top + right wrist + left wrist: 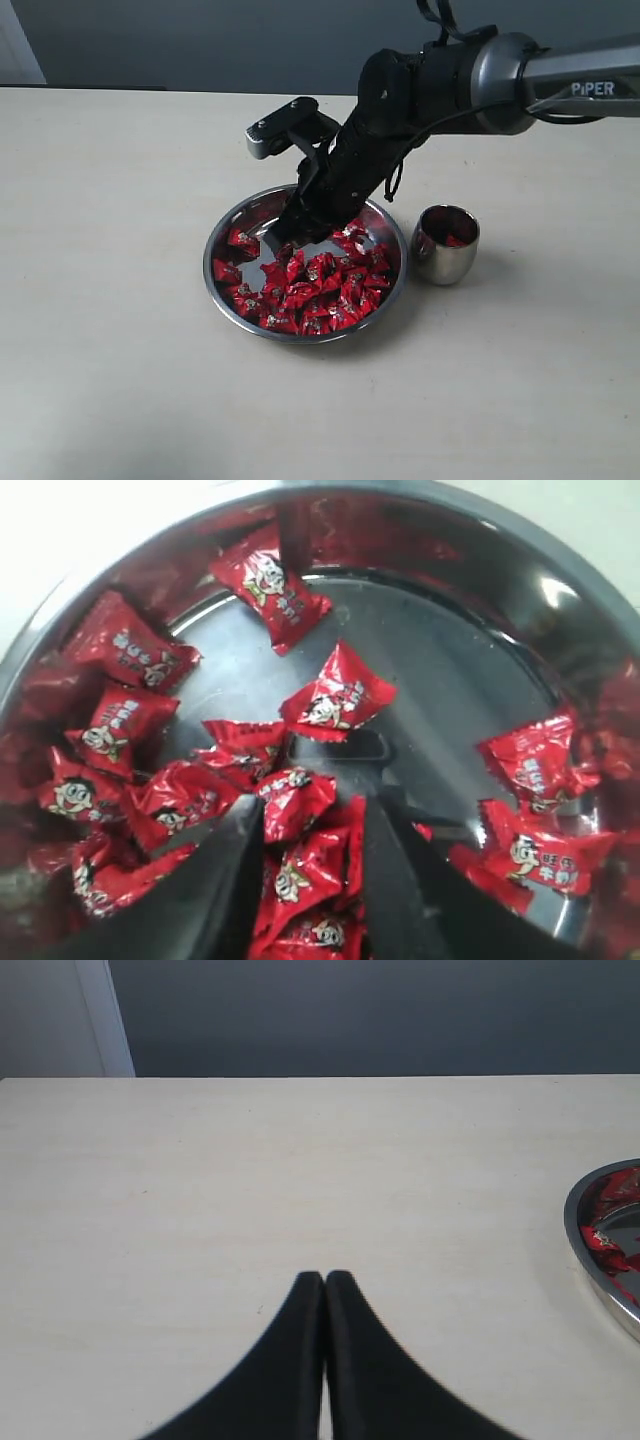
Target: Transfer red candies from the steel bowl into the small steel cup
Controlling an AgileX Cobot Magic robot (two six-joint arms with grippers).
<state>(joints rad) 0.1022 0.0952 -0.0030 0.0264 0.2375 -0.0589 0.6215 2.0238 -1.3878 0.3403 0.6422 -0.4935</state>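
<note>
Right gripper [312, 810] over steel bowl [208, 265], jaws parted above red candies [310, 285], none clearly gripped. Small steel cup [445, 255] just right of bowl, possibly 1 candy inside. Left gripper [325, 1280] closed over worktop [100, 300].

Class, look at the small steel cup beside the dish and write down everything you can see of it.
The small steel cup is a rounded, handleless tumbler of shiny, mirror-like metal. It stands upright, mouth up, on the pale table, right of the steel bowl in the exterior view, with a gap between them. Something red shows inside, seemingly a red candy; how many cannot be told. Only the table touches it from outside.
</note>
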